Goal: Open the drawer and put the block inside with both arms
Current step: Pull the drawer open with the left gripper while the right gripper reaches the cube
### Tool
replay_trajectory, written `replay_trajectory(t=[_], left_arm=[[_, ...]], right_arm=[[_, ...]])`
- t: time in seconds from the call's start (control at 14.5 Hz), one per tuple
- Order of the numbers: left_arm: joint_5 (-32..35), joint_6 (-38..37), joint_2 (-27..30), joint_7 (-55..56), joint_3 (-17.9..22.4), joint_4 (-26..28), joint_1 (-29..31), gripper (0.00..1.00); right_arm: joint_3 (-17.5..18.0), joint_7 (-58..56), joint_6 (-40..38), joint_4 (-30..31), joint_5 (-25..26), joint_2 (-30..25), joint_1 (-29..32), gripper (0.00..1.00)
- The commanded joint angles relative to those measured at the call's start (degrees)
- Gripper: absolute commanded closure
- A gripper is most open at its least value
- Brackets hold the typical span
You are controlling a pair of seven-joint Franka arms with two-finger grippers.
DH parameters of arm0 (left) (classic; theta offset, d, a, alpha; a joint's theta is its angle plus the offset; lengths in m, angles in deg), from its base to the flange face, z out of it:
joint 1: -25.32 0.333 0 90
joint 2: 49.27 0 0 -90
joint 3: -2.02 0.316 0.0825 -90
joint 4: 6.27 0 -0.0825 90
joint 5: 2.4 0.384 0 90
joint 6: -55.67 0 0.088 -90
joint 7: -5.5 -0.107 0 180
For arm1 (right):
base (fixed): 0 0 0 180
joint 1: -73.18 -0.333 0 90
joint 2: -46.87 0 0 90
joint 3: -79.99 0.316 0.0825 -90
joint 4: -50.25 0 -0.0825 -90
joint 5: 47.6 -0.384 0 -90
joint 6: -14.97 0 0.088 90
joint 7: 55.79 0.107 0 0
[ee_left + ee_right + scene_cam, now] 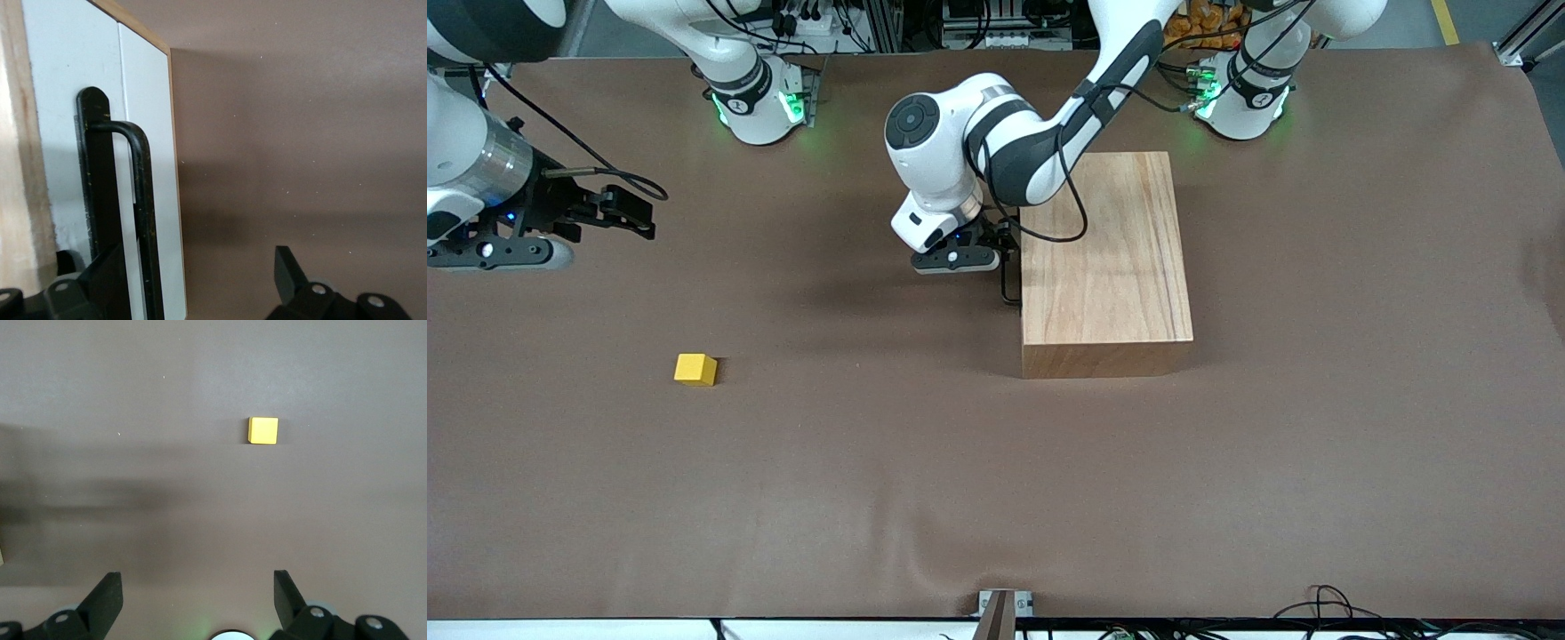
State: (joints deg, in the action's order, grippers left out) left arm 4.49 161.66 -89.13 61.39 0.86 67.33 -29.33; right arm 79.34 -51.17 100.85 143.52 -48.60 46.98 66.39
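Light-wood box (pixel 1107 258) standing on the brown table cover (pixel 996 480), toward the left arm's end of the table, with its drawer (pixel 143 133) closed: the white front panel sits flush with the box edge. The drawer front faces the right arm's end of the table. The left gripper (pixel 1009 258) is well above the cover at this front, its fingers spread wide. In the left wrist view one finger (pixel 103 280) lies against the panel alongside the black wire handle (pixel 137 200), and the other finger (pixel 288 270) stands clear over bare cover; nothing is clamped between them.

Yellow block (pixel 695 369) resting on the cover toward the right arm's end of the table, nearer to the front camera than the box and well apart from it. The right gripper (pixel 627 213) hangs above the cover, with the block ahead of its open, empty fingers (pixel 107 597) in the right wrist view (pixel 263 431).
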Motion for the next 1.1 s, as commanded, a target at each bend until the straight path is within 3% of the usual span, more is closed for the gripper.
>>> replay_trajectory(t=[0.0,0.62,1.03], left_arm=[[1.29,-0.17,-1.01,-0.87,0.19,-1.27,-0.28,0.0],[1.2,0.0,-2.86,-1.4,0.19,-1.27,-0.37,0.0],[1.03,5.71,-3.47,-0.09,-0.34,-1.36,-0.63,0.0]], right_arm=[[-0.14,1.36,0.34,0.42,0.03,-0.37,-0.68,0.0],[-0.14,1.36,0.43,0.42,0.03,-0.37,-0.77,0.0],[-0.23,1.36,0.87,0.42,0.03,-0.28,-1.3,0.0]])
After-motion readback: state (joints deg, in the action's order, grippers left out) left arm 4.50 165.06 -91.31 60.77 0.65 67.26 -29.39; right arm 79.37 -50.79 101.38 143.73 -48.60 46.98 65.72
